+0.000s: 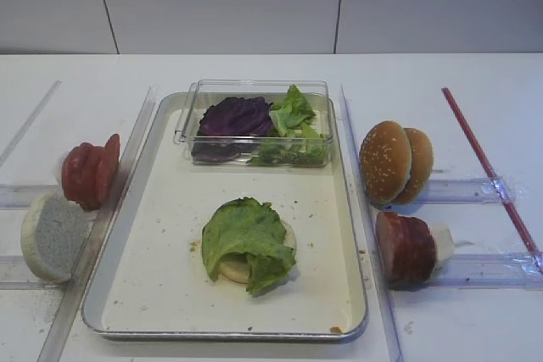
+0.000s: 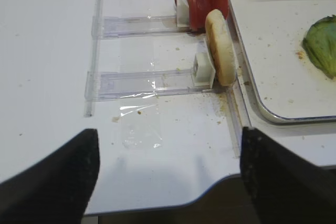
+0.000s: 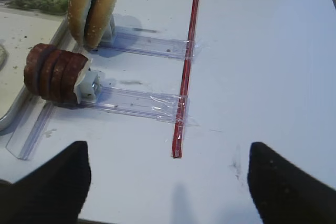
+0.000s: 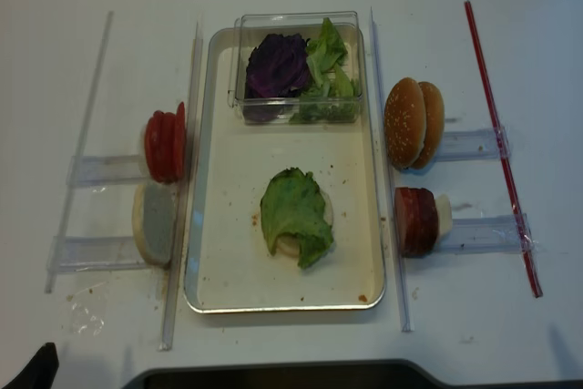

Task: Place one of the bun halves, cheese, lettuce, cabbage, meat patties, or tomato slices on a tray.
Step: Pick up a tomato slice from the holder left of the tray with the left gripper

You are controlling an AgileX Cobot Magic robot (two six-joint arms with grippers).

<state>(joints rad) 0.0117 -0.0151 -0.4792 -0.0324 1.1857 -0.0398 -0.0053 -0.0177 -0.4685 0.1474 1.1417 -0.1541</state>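
Status: the tray (image 1: 153,235) sits centre of the counter (image 1: 475,74). On its floor there's a pale bun half (image 1: 231,267) with a lettuce (image 1: 248,239) leaf draped over it, so the stack is 2 layers up. Clear box (image 1: 254,91) at the far end of the tray holds the cabbage (image 1: 235,116) and more green leaves.

Supplies stand on edge in clear racks either side:
- Left of tray: tomato slices (image 1: 89,171), and nearer the front 1 white-faced bun half (image 1: 53,236).
- Right of tray: 2 sesame bun tops (image 1: 394,161), and nearer the front the meat patties (image 1: 405,247), roughly 4 in a row.
- No cheese that I can make out.

Left end effector (image 2: 165,177): fingers wide apart, nothing between them, hanging over bare counter at the front edge, well short of the racks. Right end effector (image 3: 168,182): same, fingers apart and empty, over bare counter near the end of the red strip (image 3: 188,56).

Step in hand, my read: between placements, both arms parked, next ingredient not yet picked.

Next move, a judgement only: patty or tomato is the sensible next layer. For a patty, the right arm needs to go forward and left to the rack, take the outermost disc by its rim, lift it clear of its neighbours, then lay it flat on the lettuce. The leaf is humped and overhangs the bun, so a disc could slide off if dropped off-centre.
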